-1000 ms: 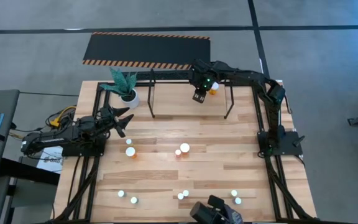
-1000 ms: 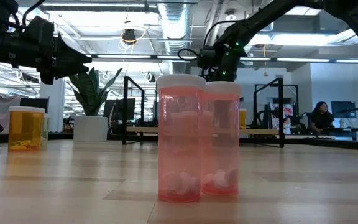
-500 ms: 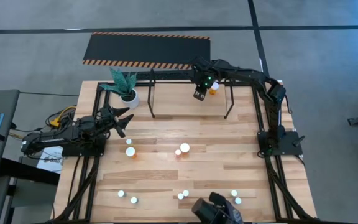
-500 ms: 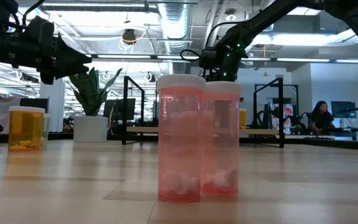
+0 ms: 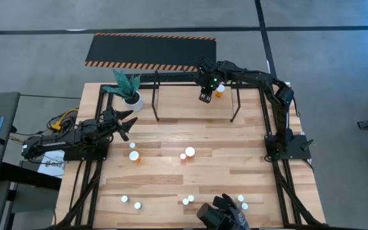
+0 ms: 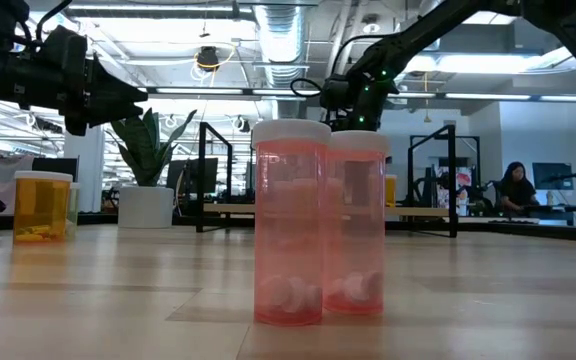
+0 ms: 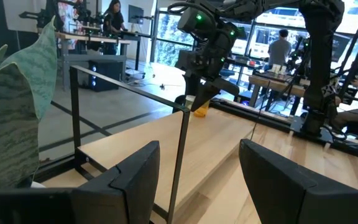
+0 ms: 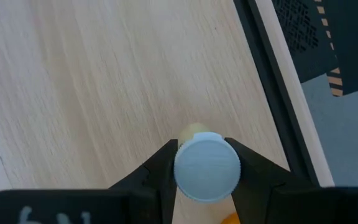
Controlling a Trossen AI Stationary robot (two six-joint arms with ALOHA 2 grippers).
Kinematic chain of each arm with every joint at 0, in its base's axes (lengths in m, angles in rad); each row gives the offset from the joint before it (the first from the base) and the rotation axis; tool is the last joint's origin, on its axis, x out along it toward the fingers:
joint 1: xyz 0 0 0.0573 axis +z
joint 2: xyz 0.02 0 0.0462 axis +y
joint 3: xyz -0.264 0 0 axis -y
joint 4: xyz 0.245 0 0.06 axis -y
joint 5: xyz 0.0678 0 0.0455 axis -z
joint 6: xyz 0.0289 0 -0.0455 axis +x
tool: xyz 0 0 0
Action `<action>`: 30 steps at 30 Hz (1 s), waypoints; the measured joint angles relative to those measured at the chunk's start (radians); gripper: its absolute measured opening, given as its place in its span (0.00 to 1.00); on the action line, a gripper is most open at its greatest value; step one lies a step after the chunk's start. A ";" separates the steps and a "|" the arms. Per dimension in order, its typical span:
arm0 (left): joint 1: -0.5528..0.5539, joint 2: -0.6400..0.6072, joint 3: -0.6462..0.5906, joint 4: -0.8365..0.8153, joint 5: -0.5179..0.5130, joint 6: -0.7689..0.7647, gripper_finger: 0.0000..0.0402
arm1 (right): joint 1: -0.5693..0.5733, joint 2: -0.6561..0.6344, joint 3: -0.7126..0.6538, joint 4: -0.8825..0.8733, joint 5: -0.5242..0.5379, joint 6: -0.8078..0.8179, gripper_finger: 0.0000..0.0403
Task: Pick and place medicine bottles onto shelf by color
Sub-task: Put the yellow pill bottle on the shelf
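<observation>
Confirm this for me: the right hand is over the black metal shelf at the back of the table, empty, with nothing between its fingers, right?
Not quite. The right hand is over the black metal tube shelf at the back of the wooden table, but it is not empty: the right wrist view shows its fingers shut on a white-capped medicine bottle.

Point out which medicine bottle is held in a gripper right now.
The bottle clamped between the right gripper's fingers over the shelf, beside an orange bottle there. All the others stand free on the table.

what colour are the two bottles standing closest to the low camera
Pink see-through bodies with white caps, bottles side by side; the low view shows them best.
</observation>
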State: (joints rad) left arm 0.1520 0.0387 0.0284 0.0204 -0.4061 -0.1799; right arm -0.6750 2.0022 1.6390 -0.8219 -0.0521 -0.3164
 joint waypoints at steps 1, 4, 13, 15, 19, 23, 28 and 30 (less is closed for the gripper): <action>0.000 0.000 0.000 0.000 0.000 0.000 0.52 | 0.000 0.000 0.000 0.000 0.000 -0.006 0.37; 0.000 0.000 0.000 0.000 0.000 0.000 0.52 | 0.000 0.000 0.000 0.002 0.000 -0.007 0.37; 0.000 0.000 0.000 0.000 0.000 0.000 0.52 | -0.003 0.015 0.000 0.002 0.000 -0.028 0.37; 0.000 0.000 0.000 0.000 0.000 0.000 0.52 | -0.003 0.015 0.000 0.005 0.000 -0.034 0.37; 0.000 0.000 0.000 0.000 0.000 0.000 0.52 | -0.008 0.015 0.000 0.019 0.000 -0.036 0.37; 0.000 0.000 0.000 0.000 0.000 0.000 0.52 | -0.015 0.015 0.000 0.017 0.000 -0.049 0.37; 0.000 0.000 0.000 0.000 0.000 0.000 0.52 | -0.015 0.015 0.000 0.024 0.000 -0.059 0.37; 0.000 0.000 0.000 0.000 0.000 0.000 0.52 | -0.015 0.015 0.000 0.023 0.000 -0.060 0.37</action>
State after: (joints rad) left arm 0.1520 0.0387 0.0284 0.0204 -0.4064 -0.1799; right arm -0.6896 2.0171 1.6386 -0.7994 -0.0520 -0.3759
